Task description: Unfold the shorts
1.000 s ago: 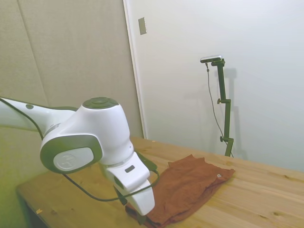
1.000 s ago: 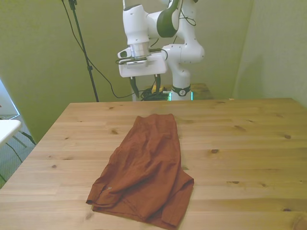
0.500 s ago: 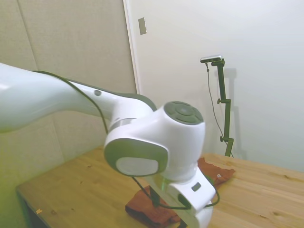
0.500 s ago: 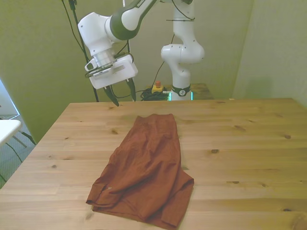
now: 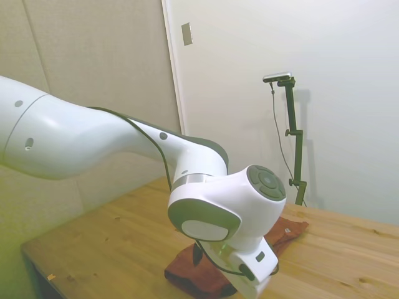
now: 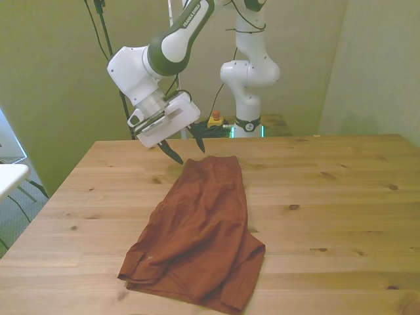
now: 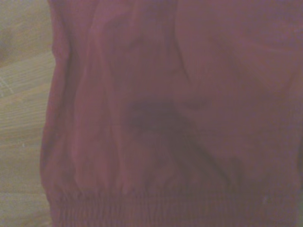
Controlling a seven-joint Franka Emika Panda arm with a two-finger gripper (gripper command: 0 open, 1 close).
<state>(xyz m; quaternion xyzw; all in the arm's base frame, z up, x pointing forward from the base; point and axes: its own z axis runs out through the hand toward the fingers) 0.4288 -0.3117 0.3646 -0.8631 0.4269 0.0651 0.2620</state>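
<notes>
The rust-red shorts (image 6: pixel 200 230) lie folded lengthwise on the wooden table (image 6: pixel 341 197), stretching from the far middle toward the near edge at the front view's left. My gripper (image 6: pixel 188 151) hangs open just above the far end of the shorts, its dark fingers spread and tilted. In the side view the arm covers most of the shorts (image 5: pixel 290 228); only the two ends show. The wrist view is filled by the shorts (image 7: pixel 180 118), with a gathered elastic band along one edge and bare wood beside it.
Bare wood spreads over the front view's right half of the table. A white object (image 6: pixel 10 177) pokes in beyond the table at the front view's left edge. A wall stands behind the table in the side view.
The arm has shifted a little and moved down, bringing the open gripper to just above the shorts' far end. The shorts have not moved.
</notes>
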